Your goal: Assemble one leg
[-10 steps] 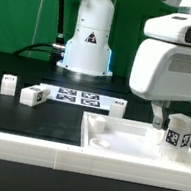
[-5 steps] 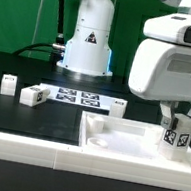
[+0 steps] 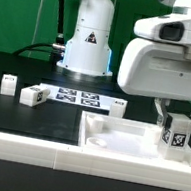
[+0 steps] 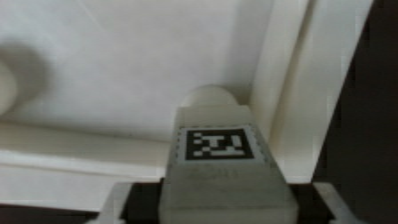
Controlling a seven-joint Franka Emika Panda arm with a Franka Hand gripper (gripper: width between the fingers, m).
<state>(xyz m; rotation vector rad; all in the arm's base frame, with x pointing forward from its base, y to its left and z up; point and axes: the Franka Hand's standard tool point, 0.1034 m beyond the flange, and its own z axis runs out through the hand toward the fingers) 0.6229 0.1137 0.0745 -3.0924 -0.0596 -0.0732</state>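
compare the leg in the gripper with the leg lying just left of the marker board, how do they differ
The held leg stands upright between the fingers of the gripper, over the white tray piece; the loose leg lies on its side on the black table.
The held leg is clamped; the loose leg is free, with nothing touching it.
Both are small white blocks bearing a black-and-white tag.

Robotics lab: green backdrop (image 3: 22, 10), marker board (image 3: 80, 99)
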